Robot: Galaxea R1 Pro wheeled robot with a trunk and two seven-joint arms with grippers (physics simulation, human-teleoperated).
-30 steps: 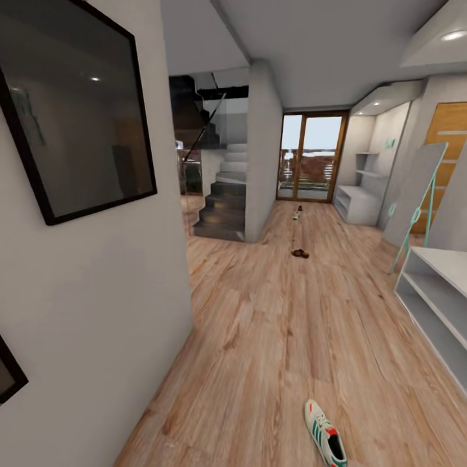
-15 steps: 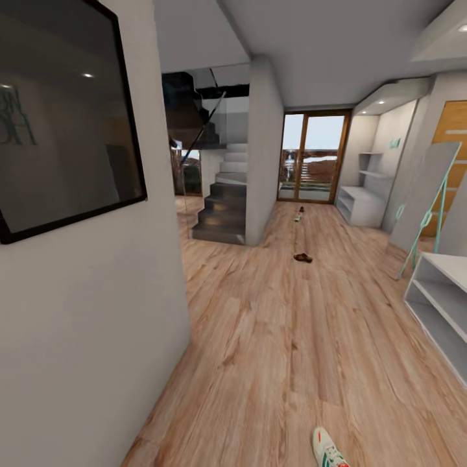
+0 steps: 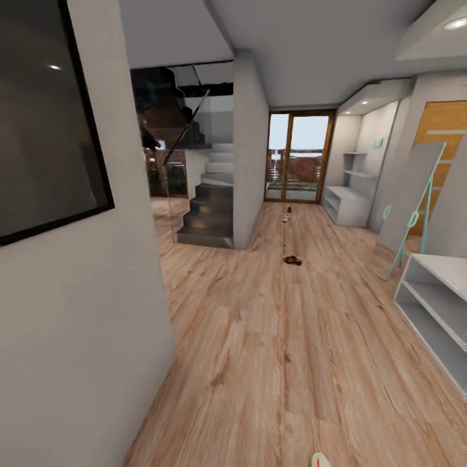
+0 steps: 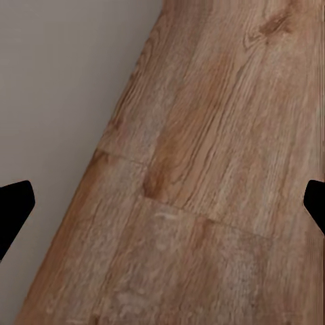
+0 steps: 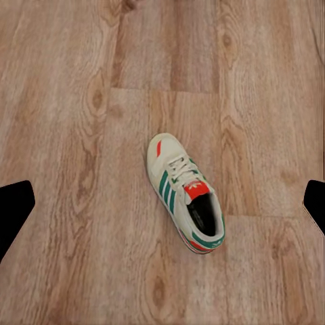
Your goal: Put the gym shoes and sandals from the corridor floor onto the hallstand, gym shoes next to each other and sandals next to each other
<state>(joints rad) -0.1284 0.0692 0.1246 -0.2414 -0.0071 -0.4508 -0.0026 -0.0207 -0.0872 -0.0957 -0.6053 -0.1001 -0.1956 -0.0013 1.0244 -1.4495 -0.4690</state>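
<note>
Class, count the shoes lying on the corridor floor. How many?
3 clear: gym shoe nearest the robot, brown sandal mid-corridor, another shoe near the glass door. A dark speck beyond may be a fourth.

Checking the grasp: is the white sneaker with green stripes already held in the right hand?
No, the white sneaker with green stripes lies alone on the wood-plank floor, both fingertips far apart.
</note>
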